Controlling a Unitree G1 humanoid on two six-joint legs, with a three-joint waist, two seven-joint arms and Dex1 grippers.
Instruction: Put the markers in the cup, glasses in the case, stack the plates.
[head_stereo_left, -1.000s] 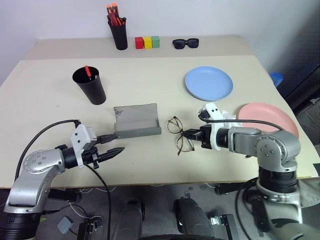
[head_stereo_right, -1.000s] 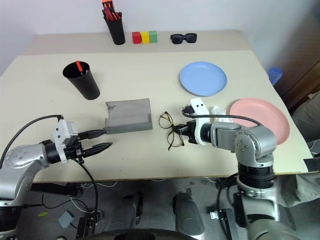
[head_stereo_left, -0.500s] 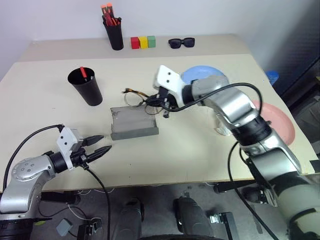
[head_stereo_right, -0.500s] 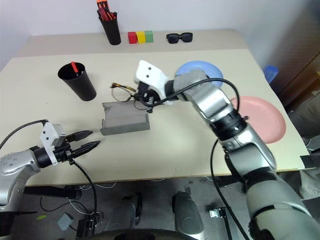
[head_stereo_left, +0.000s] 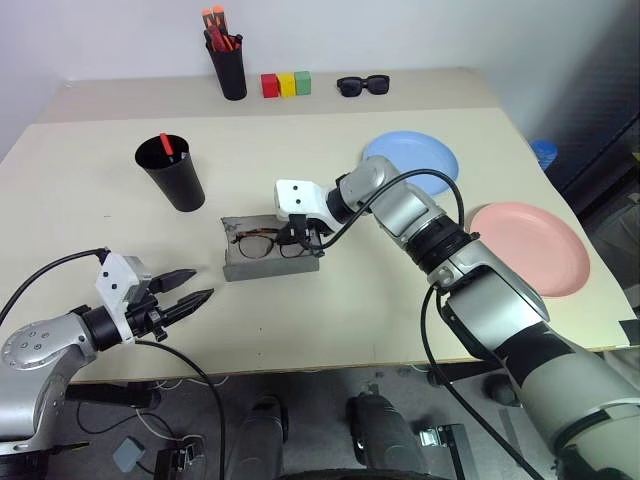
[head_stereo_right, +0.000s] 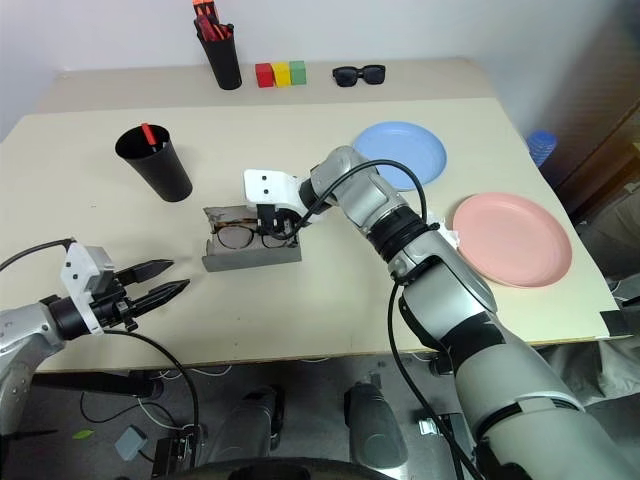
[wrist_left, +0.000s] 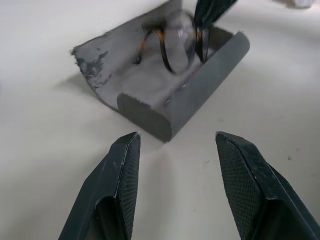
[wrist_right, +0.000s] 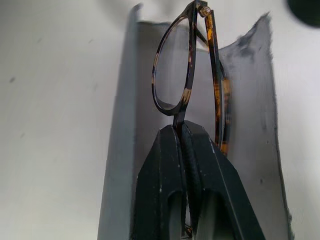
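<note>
One pair of glasses (head_stereo_left: 258, 243) with a thin brownish frame sits over the open grey case (head_stereo_left: 270, 262), lenses upright, at the middle of the table (head_stereo_left: 330, 320). The right gripper (head_stereo_left: 297, 236) is closed tightly on the frame between the two lenses and holds the glasses inside the case. The left gripper (head_stereo_left: 196, 288) hovers above the table just beside the near end of the case, its two fingers partly spread and holding nothing. One marker (head_stereo_left: 166, 146) with a red end stands in the black cup (head_stereo_left: 176, 175), behind and to the left of the case. The blue plate (head_stereo_left: 425, 160) lies to the right of the case, and the pink plate (head_stereo_left: 530, 248) lies further right, apart from it.
</note>
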